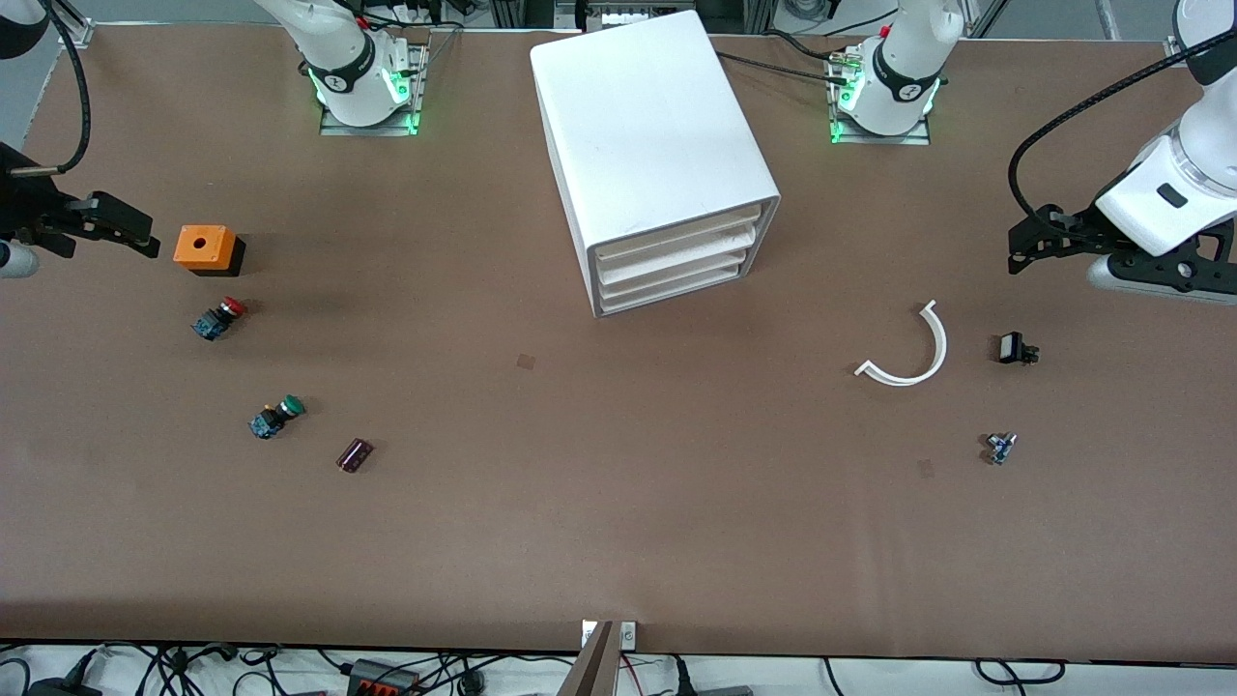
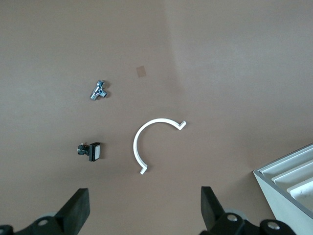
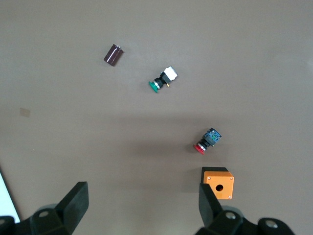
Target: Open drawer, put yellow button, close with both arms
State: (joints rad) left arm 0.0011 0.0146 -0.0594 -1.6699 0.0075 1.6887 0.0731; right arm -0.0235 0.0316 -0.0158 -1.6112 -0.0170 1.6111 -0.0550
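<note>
Fingers [image 2: 78,210] spread on both arms; drawer [image 1: 672,263] fronts shut.

Cabinet [image 2: 288,183] cut off at edge

Cabinet [image 1: 657,145]: your 12 o'clock, drawers shut.
Red button [image 1: 219,318]: your 9 o'clock, just nearer you than orange box [image 1: 205,248].
Green button [image 1: 277,417]: beside dark cylinder [image 1: 354,455].
</note>
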